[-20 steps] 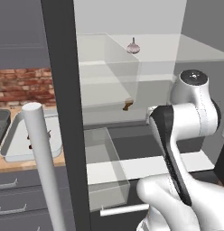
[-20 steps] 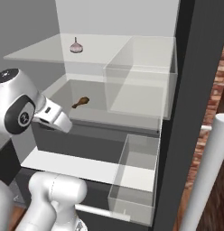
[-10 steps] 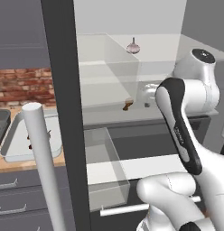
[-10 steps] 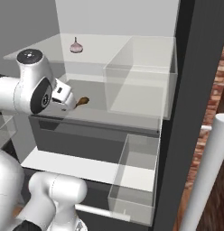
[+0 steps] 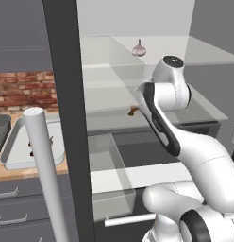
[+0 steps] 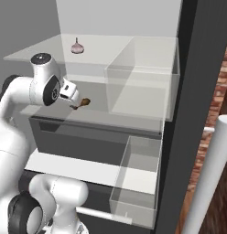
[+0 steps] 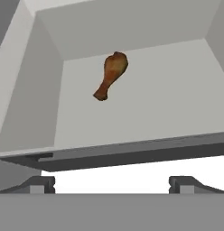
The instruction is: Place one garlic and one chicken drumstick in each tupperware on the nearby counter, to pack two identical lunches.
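A brown-orange chicken drumstick [image 7: 111, 74] lies on the middle fridge shelf, plump end away from me. My gripper [image 7: 112, 185] is open just in front of that shelf's edge, level with the drumstick [image 6: 81, 103] and a short way from it, holding nothing. One garlic [image 6: 77, 47] sits on the shelf above, also seen as the garlic [image 5: 139, 49] over my arm. On the counter [image 5: 29, 171] to the left stand the pale tupperware [image 5: 15, 142] and the edge of the darker tupperware [image 5: 0, 130]. A small brown thing lies in the pale one, partly hidden.
The fridge door's edge [image 5: 67, 118] and its silver bar handle [image 5: 43, 165] stand between the shelves and the counter. A clear bin [image 6: 143, 82] sits right of the drumstick, and another clear bin [image 6: 138, 178] is pulled out lower down.
My arm has swung up and forward, bringing the hand from below the shelf to right in front of the drumstick. The gripper stays open.
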